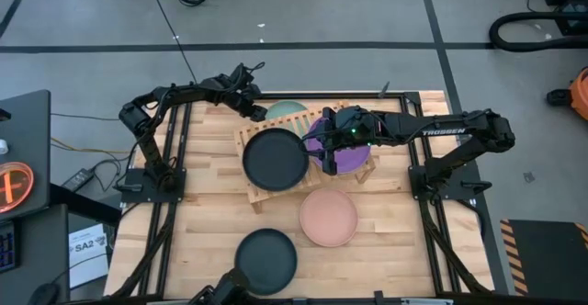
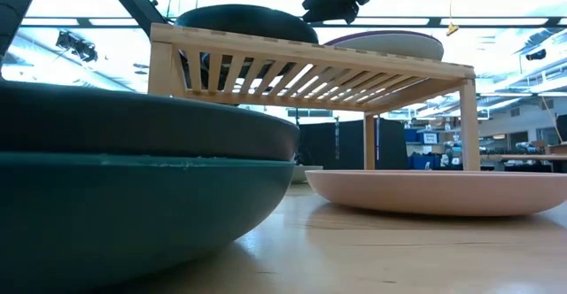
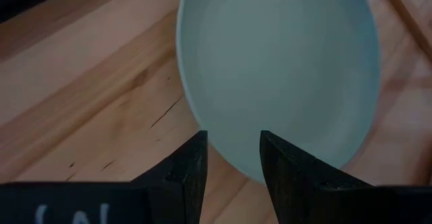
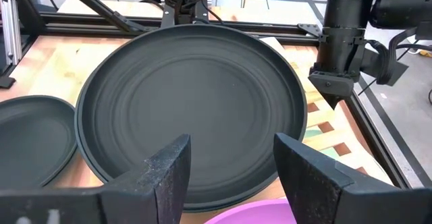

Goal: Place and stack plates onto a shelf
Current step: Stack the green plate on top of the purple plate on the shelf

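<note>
At the far left of the high view a paper sheet [image 1: 84, 247] lies at 8 o'clock from the table [image 1: 211, 222]; its label reads "SA2". The left gripper [image 1: 254, 108] hovers at 11 o'clock of the shelf [image 1: 261, 195], above the rim of the mint green plate [image 1: 287, 109]. Its fingers [image 3: 190, 172] stand apart and hold nothing.

The charcoal plate [image 1: 275, 158] lies on the left half of the shelf. At 6 o'clock from it, near the table edge, a dark teal plate [image 1: 266, 260] rests on the table.

The right gripper [image 1: 324, 146] is over the shelf, between the charcoal plate and the purple plate [image 1: 354, 158]. Its jaws are open and empty. The right arm [image 1: 441, 130] carries the word "TROSSEN". The salmon pink plate [image 1: 328, 218] lies on the table at 5 o'clock from the shelf.
</note>
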Controlling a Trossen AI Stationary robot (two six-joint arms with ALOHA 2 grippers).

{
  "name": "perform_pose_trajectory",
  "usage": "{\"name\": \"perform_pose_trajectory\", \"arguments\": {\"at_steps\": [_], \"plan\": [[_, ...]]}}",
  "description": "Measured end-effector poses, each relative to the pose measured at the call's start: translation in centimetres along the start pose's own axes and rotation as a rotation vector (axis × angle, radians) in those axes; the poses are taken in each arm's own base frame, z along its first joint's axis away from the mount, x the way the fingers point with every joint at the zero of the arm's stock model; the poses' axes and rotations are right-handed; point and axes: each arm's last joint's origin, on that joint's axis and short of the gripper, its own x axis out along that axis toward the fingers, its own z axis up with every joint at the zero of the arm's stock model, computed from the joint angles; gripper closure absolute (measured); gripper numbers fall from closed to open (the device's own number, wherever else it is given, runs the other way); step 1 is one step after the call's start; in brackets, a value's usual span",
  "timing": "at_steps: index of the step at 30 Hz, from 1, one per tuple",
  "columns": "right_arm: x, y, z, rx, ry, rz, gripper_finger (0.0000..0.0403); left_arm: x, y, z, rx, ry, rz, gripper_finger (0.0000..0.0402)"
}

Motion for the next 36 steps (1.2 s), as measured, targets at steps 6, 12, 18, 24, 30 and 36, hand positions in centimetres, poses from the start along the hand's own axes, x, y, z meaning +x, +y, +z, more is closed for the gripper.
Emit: {"name": "perform_pose_trajectory", "arguments": {"at_steps": [6, 12, 18, 24, 30, 36], "plan": [[0.0, 0.0, 0.0, 0.0, 0.003, 0.0, 0.0186, 0.2, 0.1, -0.1, -0.001, 0.007, 0.002, 0.026], [0.0, 0.0, 0.0, 0.0, 0.003, 0.0, 0.0186, 2.5, 0.5, -0.8, -0.014, 0.081, 0.002, 0.026], [0.0, 0.0, 0.0, 0.0, 0.004, 0.0, 0.0186, 3.9, 0.5, -1.0, -0.006, 0.094, -0.011, 0.026], [0.0, -0.1, 0.0, 0.0, 0.004, -0.008, 0.0186, 4.0, 0.5, -1.0, -0.001, 0.084, -0.006, 0.0263], [0.0, -0.1, 0.0, 0.0, 0.005, -0.008, 0.0186, 4.0, 0.6, -1.0, -0.009, 0.083, 0.001, 0.0303], [0.0, 0.0, 0.0, 0.0, 0.004, -0.003, 0.0186, 3.8, 1.0, -0.6, -0.026, 0.043, 0.047, 0.0359]]}}
